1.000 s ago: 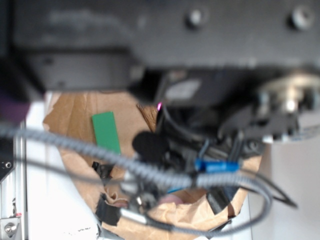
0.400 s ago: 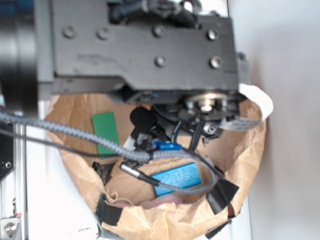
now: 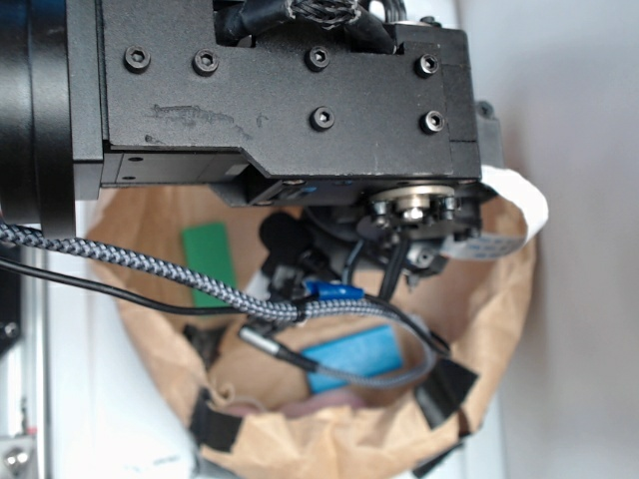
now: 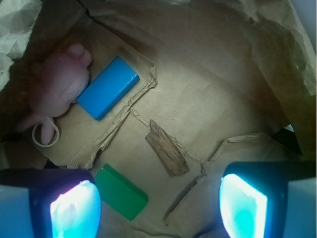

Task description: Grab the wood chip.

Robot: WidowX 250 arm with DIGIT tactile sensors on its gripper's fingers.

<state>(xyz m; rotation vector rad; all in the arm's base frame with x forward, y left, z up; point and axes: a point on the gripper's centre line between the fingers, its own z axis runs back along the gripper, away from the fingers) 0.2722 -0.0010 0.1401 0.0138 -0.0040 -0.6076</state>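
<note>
A crumpled brown paper sheet (image 4: 208, 79) with raised, torn folds carries everything. The black robot arm (image 3: 270, 100) hangs over it, and its gripper (image 4: 159, 201) is spread wide and empty, its glowing pads at the lower corners of the wrist view. A soft pink toy (image 4: 57, 82) lies at the paper's far left edge, touching a smooth blue rectangular block (image 4: 108, 87). A smooth green rectangular block (image 4: 121, 192) sits near the left pad. The rough, elongated dark brown wood chip (image 4: 167, 148) lies near the paper's middle, apart from both blocks, between the pads but ahead of them. Likely risks: the chip lies diagonal across a paper ridge, so closing off-centre could twist it free, or the pads could pinch a fold or nudge the green block.
</note>
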